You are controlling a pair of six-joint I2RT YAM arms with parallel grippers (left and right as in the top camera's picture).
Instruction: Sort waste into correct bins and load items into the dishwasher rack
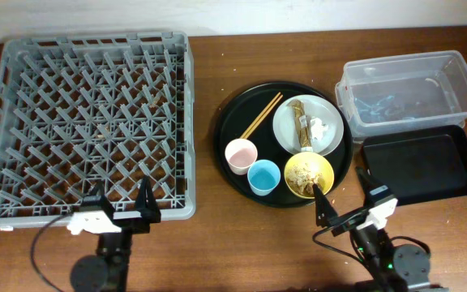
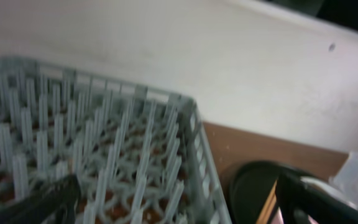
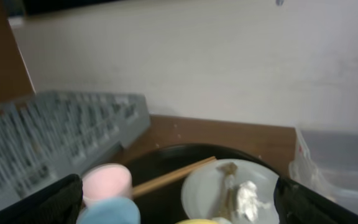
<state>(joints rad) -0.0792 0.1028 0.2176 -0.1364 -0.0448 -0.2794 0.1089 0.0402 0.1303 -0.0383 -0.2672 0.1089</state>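
Note:
The grey dishwasher rack [image 1: 87,122] fills the left of the table. A round black tray [image 1: 237,113] holds the pink cup [image 1: 240,155], light-blue cup [image 1: 263,176], yellow bowl [image 1: 308,174] with beige crumbs, chopsticks [image 1: 262,115] and a white plate [image 1: 308,124] bearing brown sticks [image 1: 299,116] and a white tissue [image 1: 321,128]. The clear tub [image 1: 408,91] and black rectangular tray [image 1: 418,166] stand at the right. My left gripper [image 1: 120,203] is open and empty at the rack's near edge. My right gripper [image 1: 349,199] is open and empty just near the bowl.
The rack [image 2: 98,155] fills the left wrist view, with the round tray's edge [image 2: 247,186] at the right. The right wrist view shows the pink cup [image 3: 107,182], chopsticks [image 3: 173,175], plate [image 3: 197,186], tissue [image 3: 246,196] and tub [image 3: 337,162]. A wall runs behind.

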